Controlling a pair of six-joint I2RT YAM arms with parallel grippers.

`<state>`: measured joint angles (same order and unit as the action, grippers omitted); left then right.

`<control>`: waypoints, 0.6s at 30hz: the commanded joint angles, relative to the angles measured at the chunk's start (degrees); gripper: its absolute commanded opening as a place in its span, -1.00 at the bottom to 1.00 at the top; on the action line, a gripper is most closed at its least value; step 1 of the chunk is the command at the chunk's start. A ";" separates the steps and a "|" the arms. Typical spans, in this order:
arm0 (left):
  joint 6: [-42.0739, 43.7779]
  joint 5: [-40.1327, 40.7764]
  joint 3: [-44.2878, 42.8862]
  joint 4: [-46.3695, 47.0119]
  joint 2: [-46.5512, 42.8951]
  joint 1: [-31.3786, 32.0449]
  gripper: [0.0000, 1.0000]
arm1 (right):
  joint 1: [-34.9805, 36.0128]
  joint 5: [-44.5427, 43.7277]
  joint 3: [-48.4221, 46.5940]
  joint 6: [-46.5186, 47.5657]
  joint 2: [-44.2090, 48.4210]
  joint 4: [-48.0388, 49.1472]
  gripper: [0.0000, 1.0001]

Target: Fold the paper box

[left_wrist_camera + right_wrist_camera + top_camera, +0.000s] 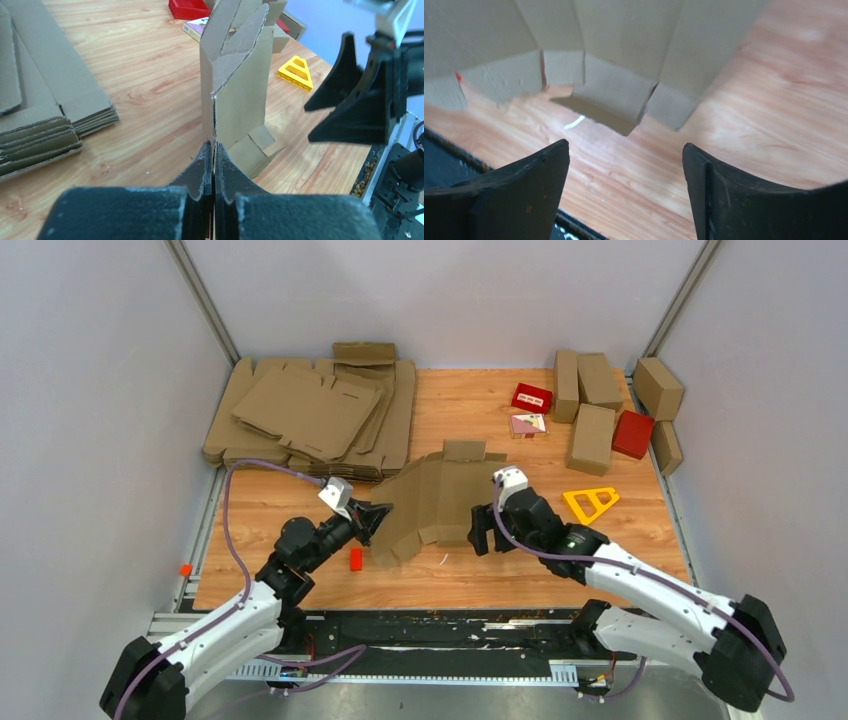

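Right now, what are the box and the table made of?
The box looks like brown cardboard with a matte finish: fibrous cut edges, creased flaps. The table shows wood grain with a slight sheen; laminate or solid wood, can't tell.

brown paper box point(440, 502), yellow triangle point(295, 80)

One paper box point(440, 502): plain brown die-cut cardboard sheet, still unfolded, creased into parallel panels, with small tabs along the 6 o'clock edge and one square tab at 12 o'clock. Set just to 6 o'clock of the tabletop's middle, bowed along the creases, near tabs touching the wood. End at 9 o'clock raised and pinched in the closed left gripper point(378, 520).
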<state>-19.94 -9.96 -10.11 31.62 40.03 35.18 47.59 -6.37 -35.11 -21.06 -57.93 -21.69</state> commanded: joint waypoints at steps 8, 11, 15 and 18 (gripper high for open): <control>3.07 -1.46 2.53 4.43 -5.63 0.24 -1.00 | -19.01 5.13 4.12 -1.08 5.50 12.24 1.00; 3.25 -1.95 2.48 4.46 -5.58 0.22 -1.00 | -22.10 10.00 3.69 0.33 0.43 15.56 1.00; 3.26 -2.01 2.42 4.27 -5.50 0.22 -1.00 | -22.48 16.66 5.44 2.52 -4.41 25.46 0.99; 3.18 -2.40 2.49 4.44 -5.38 0.26 -1.00 | -22.54 18.77 7.17 1.75 -7.51 33.58 0.98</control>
<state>-18.46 -11.51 -7.77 32.88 34.92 35.22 25.19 5.56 -29.45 -20.10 -62.85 -2.72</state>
